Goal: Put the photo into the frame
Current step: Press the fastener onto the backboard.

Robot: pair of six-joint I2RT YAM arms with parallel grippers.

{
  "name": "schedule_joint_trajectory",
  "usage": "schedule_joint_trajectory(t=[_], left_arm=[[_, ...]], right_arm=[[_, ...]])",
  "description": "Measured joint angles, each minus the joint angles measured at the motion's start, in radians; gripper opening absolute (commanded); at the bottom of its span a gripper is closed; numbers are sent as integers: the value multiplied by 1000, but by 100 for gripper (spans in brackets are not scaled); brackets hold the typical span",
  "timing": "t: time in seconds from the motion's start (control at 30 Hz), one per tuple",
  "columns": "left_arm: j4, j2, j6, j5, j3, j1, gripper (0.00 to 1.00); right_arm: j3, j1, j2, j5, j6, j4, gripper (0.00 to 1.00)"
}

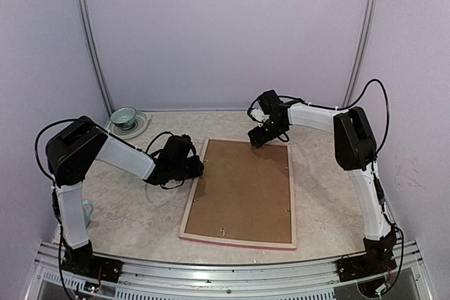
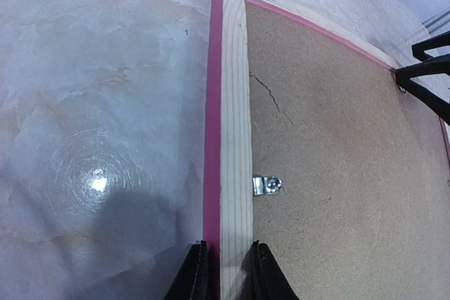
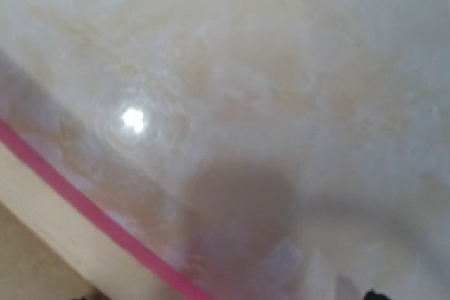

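Left gripper [image 2: 228,258] was shown clamped on the frame's [image 2: 235,138] nine-o'clock rail by its wrist view; overhead, the right gripper [image 1: 259,138] was seen spread, empty, at the flat-lying frame's twelve-o'clock edge.

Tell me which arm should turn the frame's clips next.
Right, probably: the right gripper is open and free at the far edge of the frame; the left gripper is clamped on its left rail.

frame [image 2: 235,138]: pink edge, pale wood | backing board [image 1: 242,187]: brown | table [image 1: 126,205]: marbled cream
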Motion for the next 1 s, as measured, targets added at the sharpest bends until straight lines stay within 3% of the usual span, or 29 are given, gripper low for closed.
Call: schedule_joint_trajectory(t=[1.0], left_arm=[[0,0,4,4,0,0,18]], right_arm=[[-111,-24,-47,-67,6,61,81]])
